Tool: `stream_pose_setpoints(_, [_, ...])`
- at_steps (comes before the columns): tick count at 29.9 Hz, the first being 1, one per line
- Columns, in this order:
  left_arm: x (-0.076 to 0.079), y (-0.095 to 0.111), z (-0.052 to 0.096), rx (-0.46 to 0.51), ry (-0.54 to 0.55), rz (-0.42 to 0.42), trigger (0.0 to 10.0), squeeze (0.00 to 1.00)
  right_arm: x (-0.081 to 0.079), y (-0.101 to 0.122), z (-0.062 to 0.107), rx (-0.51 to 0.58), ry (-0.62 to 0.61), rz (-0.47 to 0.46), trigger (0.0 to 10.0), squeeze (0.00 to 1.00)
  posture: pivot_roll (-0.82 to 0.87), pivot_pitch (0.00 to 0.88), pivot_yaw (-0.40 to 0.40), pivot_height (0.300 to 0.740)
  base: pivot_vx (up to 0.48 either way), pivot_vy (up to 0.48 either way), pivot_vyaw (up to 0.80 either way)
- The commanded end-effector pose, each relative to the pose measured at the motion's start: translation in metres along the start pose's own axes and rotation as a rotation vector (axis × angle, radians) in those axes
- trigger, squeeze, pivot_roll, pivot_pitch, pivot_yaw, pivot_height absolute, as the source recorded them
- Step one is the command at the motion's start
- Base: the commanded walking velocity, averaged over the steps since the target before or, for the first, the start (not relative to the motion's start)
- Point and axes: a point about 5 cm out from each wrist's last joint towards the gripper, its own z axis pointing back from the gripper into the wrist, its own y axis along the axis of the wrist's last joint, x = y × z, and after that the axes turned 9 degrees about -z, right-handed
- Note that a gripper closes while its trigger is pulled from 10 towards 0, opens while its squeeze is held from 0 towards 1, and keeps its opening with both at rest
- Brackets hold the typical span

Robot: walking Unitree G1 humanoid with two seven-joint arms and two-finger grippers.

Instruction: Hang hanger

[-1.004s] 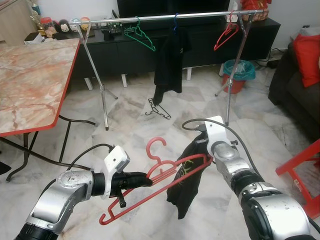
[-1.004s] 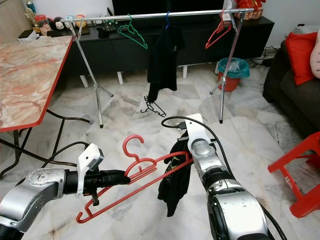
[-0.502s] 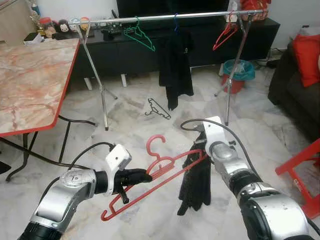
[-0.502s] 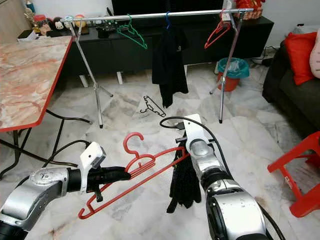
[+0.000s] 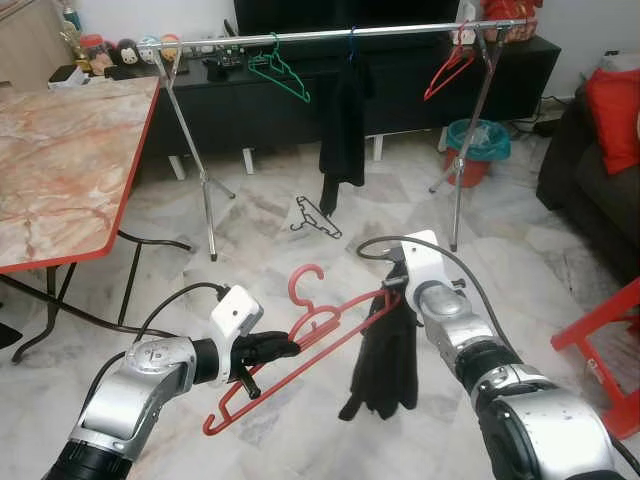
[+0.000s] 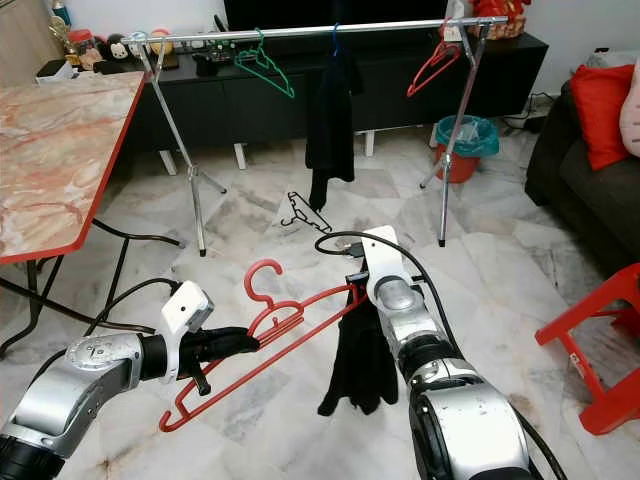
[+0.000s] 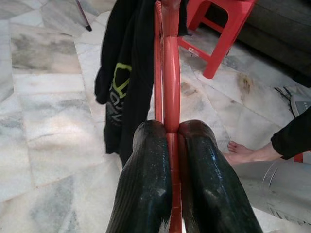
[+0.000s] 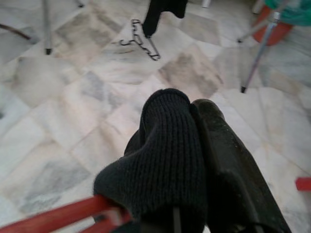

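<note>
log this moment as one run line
left pincer: shut on red plastic hanger | right pincer: shut on black knit garment | silver rail: ahead

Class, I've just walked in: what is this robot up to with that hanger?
The left pincer is shut on a red plastic hanger, held low over the marble floor. The right pincer grips a black knitted garment draped at the hanger's far end. The silver clothes rail stands beyond, already carrying a green hanger, a black garment and a red hanger. The held hanger is not hung yet.
</note>
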Motion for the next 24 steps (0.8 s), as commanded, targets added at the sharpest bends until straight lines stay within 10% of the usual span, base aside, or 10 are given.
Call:
stream_pose_setpoints(1, [-0.004,0.004,0.001,0.011,0.025,-0.022,10.0,0.00,-0.007,0.006,0.000,0.021,0.031,0.018,10.0,0.00,-0.03,0.000,0.007,0.736,0.000,0.000,0.00])
stream_pose_setpoints(14, [-0.026,0.001,-0.001,-0.042,0.217,-0.033,10.0,0.00,-0.002,-0.006,0.002,-0.015,0.005,0.019,10.0,0.00,-0.03,0.000,0.014,0.736,0.000,0.000,0.00])
stream_pose_setpoints(24, [-0.014,0.000,-0.001,-0.022,0.106,-0.030,10.0,0.00,-0.011,0.001,0.003,0.006,0.069,0.023,10.0,0.00,-0.03,0.000,0.014,0.736,0.000,0.000,0.00])
